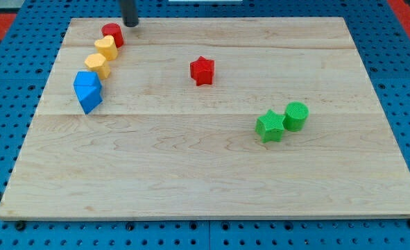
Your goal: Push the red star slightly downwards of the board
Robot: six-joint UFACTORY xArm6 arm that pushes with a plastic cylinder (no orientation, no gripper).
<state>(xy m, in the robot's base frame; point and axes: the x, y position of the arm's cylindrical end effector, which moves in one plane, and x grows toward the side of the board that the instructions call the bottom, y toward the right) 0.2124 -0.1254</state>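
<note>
Camera view: the red star (202,70) lies on the wooden surface (211,173), a little above and left of the frame's centre, standing alone with bare wood on all sides. My tip (131,24) sits at the upper left of the frame, near the surface's top edge, well apart from the star and up-left of it. The rod is cut off by the frame's top, so only its lower end shows. It has no fingers to be apart or together.

Just left of the tip and below it is a red cylinder. A curved row runs down-left from it: a yellow heart (106,47), a second yellow block (97,64), then two blue blocks (87,91), each touching or nearly touching the next. At the right, below the star's level, a green star (270,126) touches a green cylinder (295,116).
</note>
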